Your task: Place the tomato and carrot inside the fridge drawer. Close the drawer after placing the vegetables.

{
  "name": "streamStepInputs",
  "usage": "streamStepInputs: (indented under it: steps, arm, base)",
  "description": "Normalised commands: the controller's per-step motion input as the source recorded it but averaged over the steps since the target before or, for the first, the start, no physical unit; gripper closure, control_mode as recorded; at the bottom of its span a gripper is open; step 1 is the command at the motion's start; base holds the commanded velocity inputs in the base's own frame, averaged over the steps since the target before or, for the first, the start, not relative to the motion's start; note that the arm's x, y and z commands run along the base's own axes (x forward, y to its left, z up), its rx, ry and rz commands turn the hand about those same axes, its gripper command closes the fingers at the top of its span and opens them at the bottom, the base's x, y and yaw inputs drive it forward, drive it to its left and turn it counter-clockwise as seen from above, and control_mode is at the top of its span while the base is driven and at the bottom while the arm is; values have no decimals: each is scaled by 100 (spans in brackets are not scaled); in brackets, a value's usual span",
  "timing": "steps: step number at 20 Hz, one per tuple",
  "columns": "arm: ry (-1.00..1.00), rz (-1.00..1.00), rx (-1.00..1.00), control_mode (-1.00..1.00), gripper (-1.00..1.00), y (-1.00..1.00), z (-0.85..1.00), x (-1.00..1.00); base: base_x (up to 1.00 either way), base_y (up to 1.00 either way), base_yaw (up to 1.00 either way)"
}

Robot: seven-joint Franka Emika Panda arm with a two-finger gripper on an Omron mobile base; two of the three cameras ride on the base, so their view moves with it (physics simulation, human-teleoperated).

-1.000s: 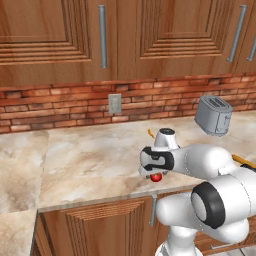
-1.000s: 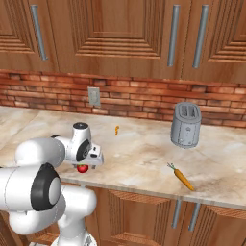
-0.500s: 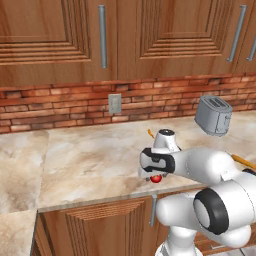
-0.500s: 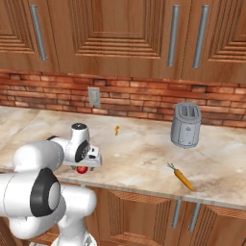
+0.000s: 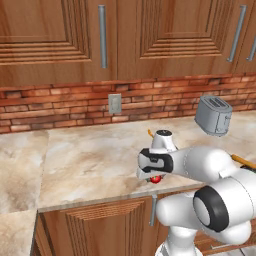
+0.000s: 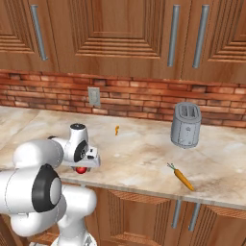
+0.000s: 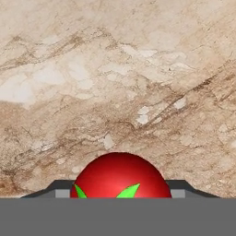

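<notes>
Tomato [image 7: 120,176] sits right between the fingers [image 7: 177,188] in the hand view, red ball with green leaves at its lower edge, dark finger tips flanking it on both sides against the marble desk [image 7: 115,69]. Fingers look closed in around it, roughly at tomato width; can't tell from these frames whether the pads are actually pressing on it or just beside it. Base views: hand points down near the front edge of the desk [image 5: 90,165], tomato [image 5: 155,179] peeking out red under the gripper [image 5: 152,176]; same from the right side, tomato [image 6: 81,169] under the gripper [image 6: 82,168], resting on the desk surface or just at it. Further right along the front of the desk, larger carrot [image 6: 182,177] lies flat, green end toward the back, well apart from the arm. Behind it, grey toaster [image 6: 186,124] stands upright. Small orange bit [image 6: 116,129] lies mid-desk toward the brick wall [image 6: 134,98], too small to identify. Wall outlet [image 6: 93,96] sits on the brick, wooden cabinets [image 6: 120,33] above with bar handles.
</notes>
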Motion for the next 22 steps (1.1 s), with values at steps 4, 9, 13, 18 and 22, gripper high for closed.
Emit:
streamStepInputs:
  steps: [4,9,13,18,22]
  arm:
    - [-4,0,0,-100,100,1,5,0]
    - [-24,0,0,-100,100,-19,76,-2]
    - [-33,0,0,-100,100,-31,100,-13]
    - [-29,0,0,-100,100,-16,100,-36]
    - [-22,-5,0,-100,100,3,77,-63]
  base:
    - [0,0,0]
    - [0,0,0]
    - [0,0,0]
    - [0,0,0]
    - [0,0,0]
